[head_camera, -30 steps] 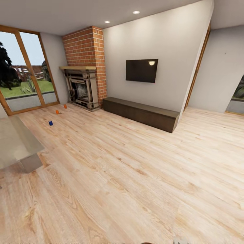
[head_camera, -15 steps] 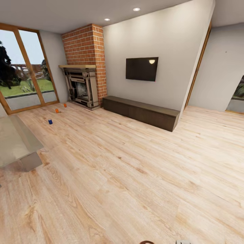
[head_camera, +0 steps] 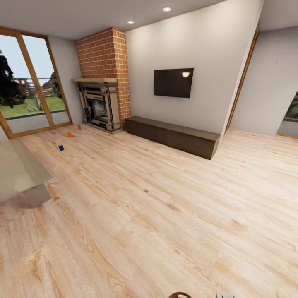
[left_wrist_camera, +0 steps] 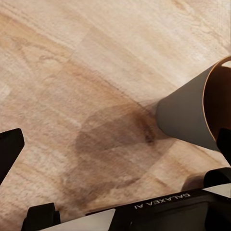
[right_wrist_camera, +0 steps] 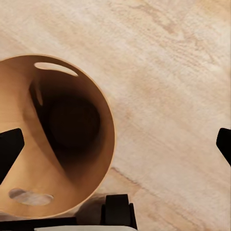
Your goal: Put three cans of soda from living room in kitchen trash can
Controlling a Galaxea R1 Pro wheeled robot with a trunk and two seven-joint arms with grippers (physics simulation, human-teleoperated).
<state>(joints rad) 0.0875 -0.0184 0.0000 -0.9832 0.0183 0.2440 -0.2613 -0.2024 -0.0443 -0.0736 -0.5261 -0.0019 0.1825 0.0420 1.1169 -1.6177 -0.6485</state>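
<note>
The three cans of soda stand far off on the living room's plank floor near the fireplace: one orange can [head_camera: 69,134], a second orange can [head_camera: 79,128] and a blue can [head_camera: 61,147]. The copper-brown trash can [right_wrist_camera: 53,144] shows its dark inside and slot handles in the right wrist view, partly between the fingers of my right gripper [right_wrist_camera: 115,144], which stands open. In the left wrist view the trash can [left_wrist_camera: 192,115] lies beside my open left gripper [left_wrist_camera: 115,144], over a shadow on the floor. Its rim [head_camera: 180,294] peeks in at the head view's bottom edge.
A pale grey block [head_camera: 18,174] juts in at the left. A low dark cabinet [head_camera: 174,138] runs along the wall under the TV [head_camera: 173,82]. The brick fireplace [head_camera: 100,105] and glass doors [head_camera: 29,89] close the far left. Wide wood floor [head_camera: 157,207] lies ahead.
The whole head view has shifted slightly as the camera moved; the room sits a little higher in the picture and the bin's rim shows slightly more at the bottom edge. The cans have not moved.
</note>
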